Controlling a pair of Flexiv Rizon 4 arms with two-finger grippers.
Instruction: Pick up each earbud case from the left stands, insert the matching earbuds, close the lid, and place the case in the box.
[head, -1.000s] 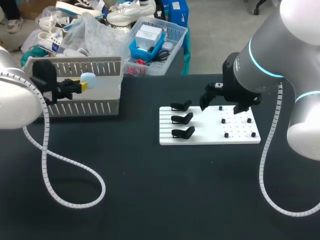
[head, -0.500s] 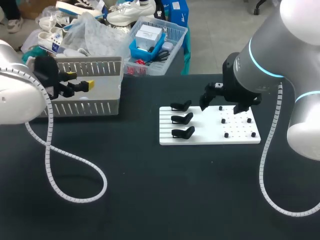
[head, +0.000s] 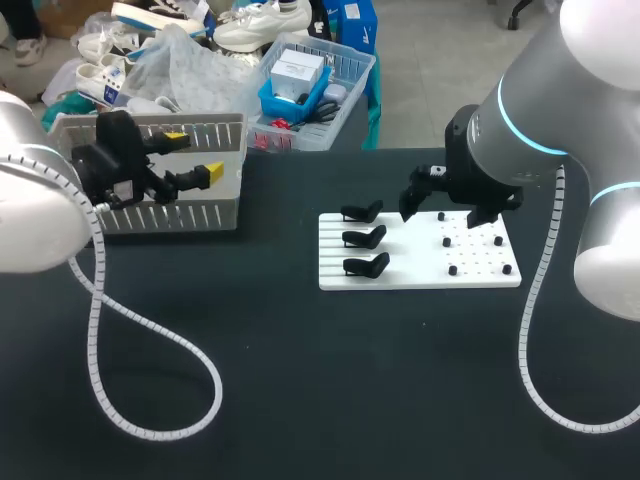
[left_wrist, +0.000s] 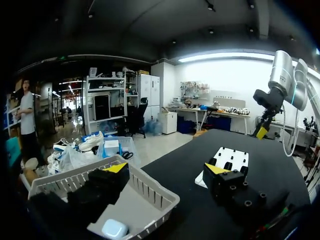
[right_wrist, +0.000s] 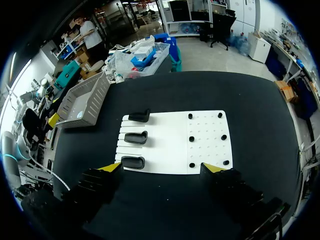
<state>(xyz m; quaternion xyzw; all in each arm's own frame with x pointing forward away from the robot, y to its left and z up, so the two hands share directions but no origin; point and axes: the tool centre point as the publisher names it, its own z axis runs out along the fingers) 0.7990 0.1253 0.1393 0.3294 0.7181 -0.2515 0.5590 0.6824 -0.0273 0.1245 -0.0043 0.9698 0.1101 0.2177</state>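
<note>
Hovering my left gripper (head: 195, 155) wide open and empty, upper left of frame; earbud case (left_wrist: 115, 228) sits in the box (head: 170, 213) beneath one finger.

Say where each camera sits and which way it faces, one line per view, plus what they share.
Head: above and behind, looking down on the table; both arms show, left gripper at the box.
Left wrist: at the box, facing across the table toward the board and right arm; its own gripper shows, open.
Right wrist: above the board, looking down; right gripper open.
Shared: board and box appear in all three.
</note>
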